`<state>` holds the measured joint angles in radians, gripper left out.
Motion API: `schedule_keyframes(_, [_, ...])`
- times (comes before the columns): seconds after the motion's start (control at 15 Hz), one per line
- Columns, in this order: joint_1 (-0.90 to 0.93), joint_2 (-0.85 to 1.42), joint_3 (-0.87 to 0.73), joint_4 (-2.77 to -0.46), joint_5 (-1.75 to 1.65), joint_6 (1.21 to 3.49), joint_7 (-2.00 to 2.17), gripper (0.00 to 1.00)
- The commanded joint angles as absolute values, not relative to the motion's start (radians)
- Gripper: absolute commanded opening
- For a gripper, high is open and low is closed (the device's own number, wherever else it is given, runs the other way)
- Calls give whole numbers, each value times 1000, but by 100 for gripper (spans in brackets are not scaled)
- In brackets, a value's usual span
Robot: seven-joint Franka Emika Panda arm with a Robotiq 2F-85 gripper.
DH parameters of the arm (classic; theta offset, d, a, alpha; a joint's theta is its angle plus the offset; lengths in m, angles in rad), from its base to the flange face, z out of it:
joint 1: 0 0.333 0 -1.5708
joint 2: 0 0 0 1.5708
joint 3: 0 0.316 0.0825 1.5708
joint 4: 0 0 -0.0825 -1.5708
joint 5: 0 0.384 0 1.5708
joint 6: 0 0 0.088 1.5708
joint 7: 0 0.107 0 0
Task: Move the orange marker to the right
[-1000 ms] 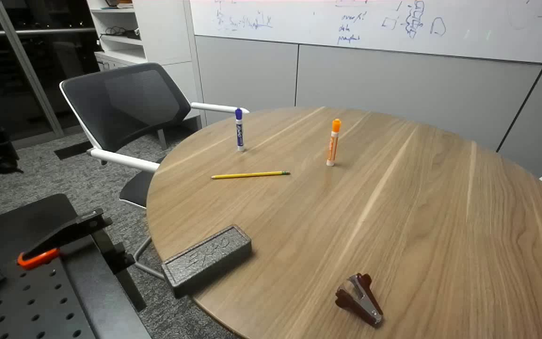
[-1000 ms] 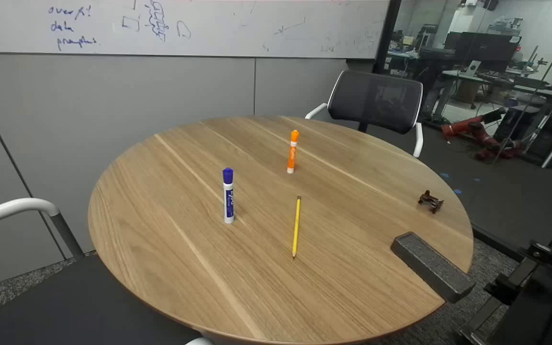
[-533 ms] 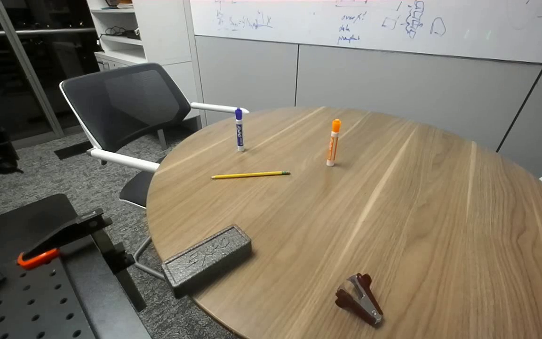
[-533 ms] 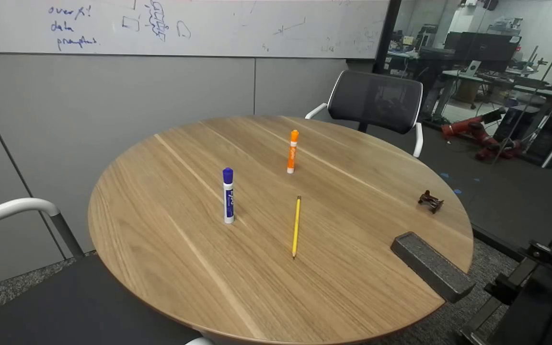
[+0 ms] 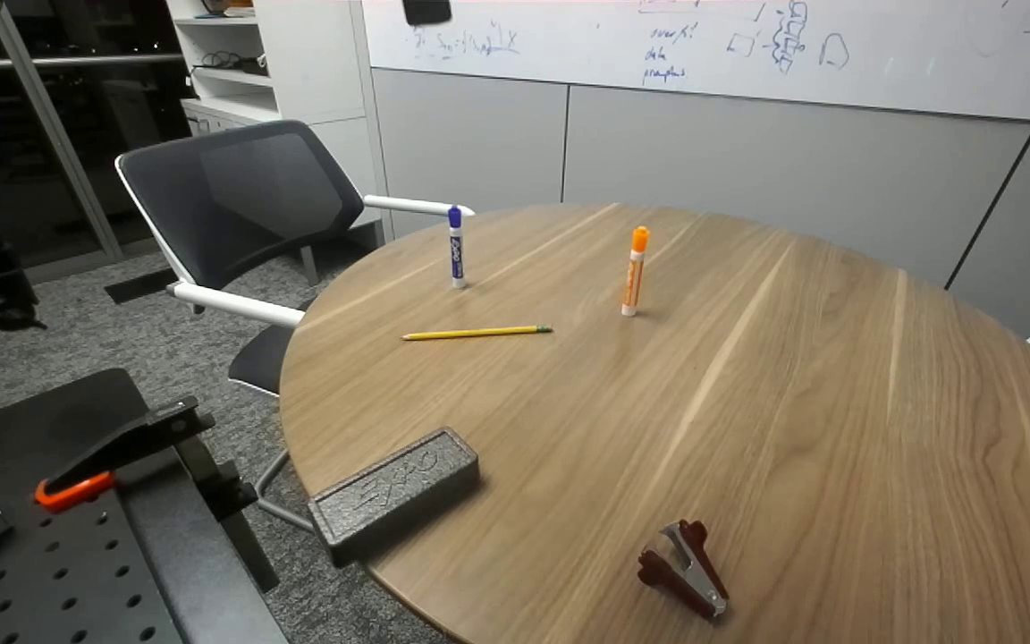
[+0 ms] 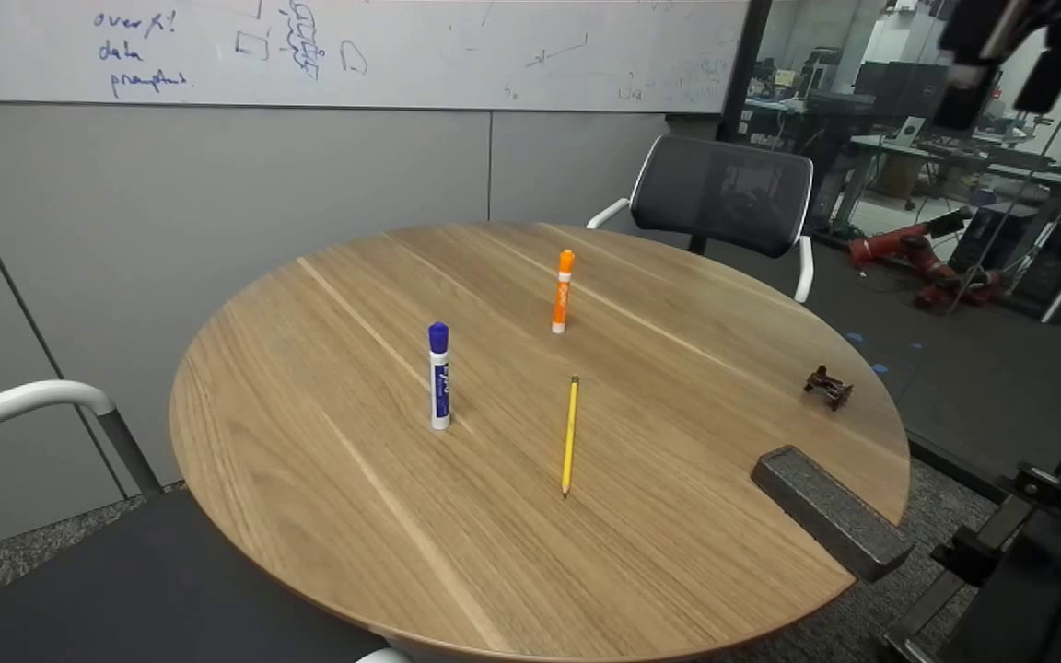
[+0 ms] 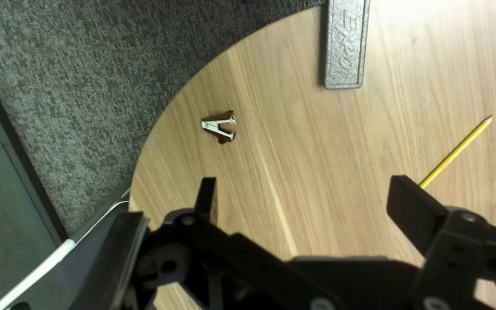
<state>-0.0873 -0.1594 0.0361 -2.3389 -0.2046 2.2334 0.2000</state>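
The orange marker stands upright on the round wooden table, white end down and orange cap up. It also stands upright in an exterior view. In the wrist view it does not show. My gripper is open and empty, its two dark fingers wide apart with only table between them. It hangs high at the top right in an exterior view, well apart from the marker. A dark fingertip shows at the top edge in an exterior view.
A blue-and-white marker stands upright on the table. A yellow pencil lies near both markers. A dark eraser lies at the table edge, partly overhanging. A brown staple remover lies near the edge. Chairs stand around.
My gripper has come into sight at the top of both exterior views, where it did not show before. The marker and the other things on the table have not moved.
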Motion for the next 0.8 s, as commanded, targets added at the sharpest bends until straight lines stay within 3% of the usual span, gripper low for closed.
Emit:
schedule_keyframes(0.0, [-54,101,28,-2109,-188,2252,218,100])
schedule_keyframes(0.73, [46,705,-26,-1465,-107,2189,375,100])
